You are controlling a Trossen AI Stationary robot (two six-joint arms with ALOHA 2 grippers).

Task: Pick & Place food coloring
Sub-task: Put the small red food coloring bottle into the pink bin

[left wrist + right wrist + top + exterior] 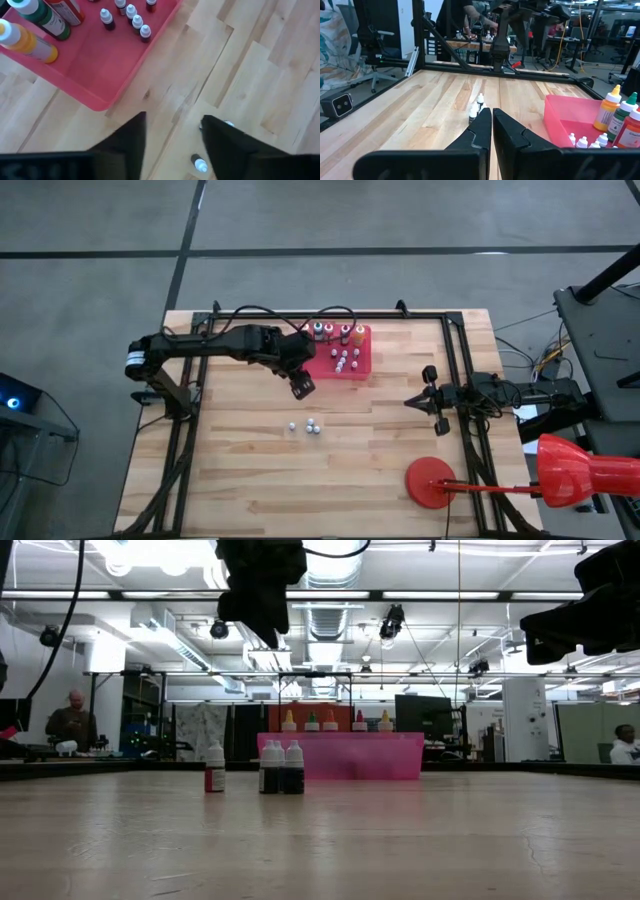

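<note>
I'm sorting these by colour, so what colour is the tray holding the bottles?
Pinkish red tray, seen best in the left wrist view.

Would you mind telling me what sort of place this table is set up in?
Probably a robotics lab or workshop: exposed ceiling ducts and strip lights overhead, cluttered workbenches behind the wooden table, and a seated person at a desk.

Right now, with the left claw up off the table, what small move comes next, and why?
Probably bring the left claw toward the four tiny white-capped bottles standing on the wooden table; its fingers are open and empty, just off the red plastic tray.
</note>
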